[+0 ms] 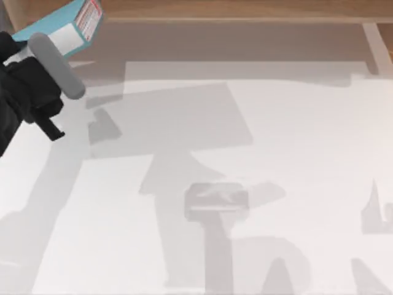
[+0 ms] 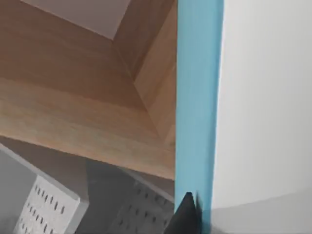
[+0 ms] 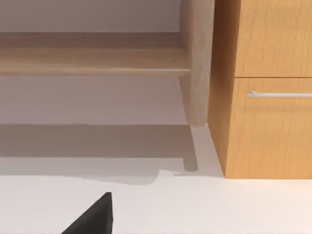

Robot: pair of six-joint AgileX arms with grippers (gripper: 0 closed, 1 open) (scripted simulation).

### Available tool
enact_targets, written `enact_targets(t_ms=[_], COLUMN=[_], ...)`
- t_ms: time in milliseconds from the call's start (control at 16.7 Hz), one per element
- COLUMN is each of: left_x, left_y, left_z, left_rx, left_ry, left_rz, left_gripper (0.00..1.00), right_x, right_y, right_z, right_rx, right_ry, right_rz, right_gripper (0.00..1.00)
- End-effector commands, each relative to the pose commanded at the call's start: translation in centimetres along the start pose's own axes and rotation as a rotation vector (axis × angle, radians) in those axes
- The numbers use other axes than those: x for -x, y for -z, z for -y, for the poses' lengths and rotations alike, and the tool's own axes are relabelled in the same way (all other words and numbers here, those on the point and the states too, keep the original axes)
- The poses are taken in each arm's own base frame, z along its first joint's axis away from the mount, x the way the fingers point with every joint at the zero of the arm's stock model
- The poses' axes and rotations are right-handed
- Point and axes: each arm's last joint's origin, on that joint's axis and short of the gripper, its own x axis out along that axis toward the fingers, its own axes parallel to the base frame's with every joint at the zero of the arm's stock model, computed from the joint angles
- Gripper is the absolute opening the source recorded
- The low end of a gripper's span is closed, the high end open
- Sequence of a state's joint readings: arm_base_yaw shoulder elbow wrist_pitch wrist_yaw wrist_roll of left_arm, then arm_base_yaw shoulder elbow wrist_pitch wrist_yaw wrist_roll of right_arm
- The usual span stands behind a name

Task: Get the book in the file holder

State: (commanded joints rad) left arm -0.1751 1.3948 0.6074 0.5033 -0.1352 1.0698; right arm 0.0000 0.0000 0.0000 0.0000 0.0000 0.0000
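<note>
My left gripper (image 1: 38,44) is at the far left rear of the table, shut on the book (image 1: 64,27). The book is a thin teal volume held off the table, and its red-and-white label end points toward the shelf, a light brown wooden frame along the table's back edge. In the left wrist view the book's teal cover (image 2: 197,97) and white page edge stand close beside the shelf's slanted wooden boards (image 2: 73,102), with one dark fingertip (image 2: 186,214) against the cover. The right wrist view shows the shelf's long plank (image 3: 92,58) from farther off.
A wooden cabinet (image 3: 268,87) with a metal handle stands beside the shelf's end post (image 3: 197,63). The white table top (image 1: 245,184) carries only arm shadows. A dark part of the right arm's gripper (image 3: 95,217) shows low in the right wrist view.
</note>
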Motion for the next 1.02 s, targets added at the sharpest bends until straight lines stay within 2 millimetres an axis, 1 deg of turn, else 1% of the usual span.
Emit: enact_targets(t_ms=[300, 420, 540, 780, 900, 1020], left_x=[-0.4, -0.8, -1.5, -3.3, -4.3, -5.3], left_y=[7.0, 9.7, 12.2, 16.2, 17.9, 19.5], left_z=[-0.7, -1.7, -3.3, -6.0, -6.9, -7.2], left_rx=[-0.181, -0.233, -0.28, -0.374, -0.41, -0.432], left_ry=[0.062, 0.064, 0.045, 0.005, -0.004, -0.006], left_rz=[-0.083, -0.106, -0.114, -0.076, -0.05, -0.028], left_gripper=[0.0, 0.0, 0.0, 0.0, 0.0, 0.0], right_x=[0.0, 0.0, 0.0, 0.0, 0.0, 0.0], right_y=[0.0, 0.0, 0.0, 0.0, 0.0, 0.0], right_z=[0.0, 0.0, 0.0, 0.0, 0.0, 0.0], right_rx=[0.0, 0.0, 0.0, 0.0, 0.0, 0.0], right_ry=[0.0, 0.0, 0.0, 0.0, 0.0, 0.0], right_rz=[0.0, 0.0, 0.0, 0.0, 0.0, 0.0], right_gripper=[1.0, 1.0, 1.0, 1.0, 1.0, 1.0])
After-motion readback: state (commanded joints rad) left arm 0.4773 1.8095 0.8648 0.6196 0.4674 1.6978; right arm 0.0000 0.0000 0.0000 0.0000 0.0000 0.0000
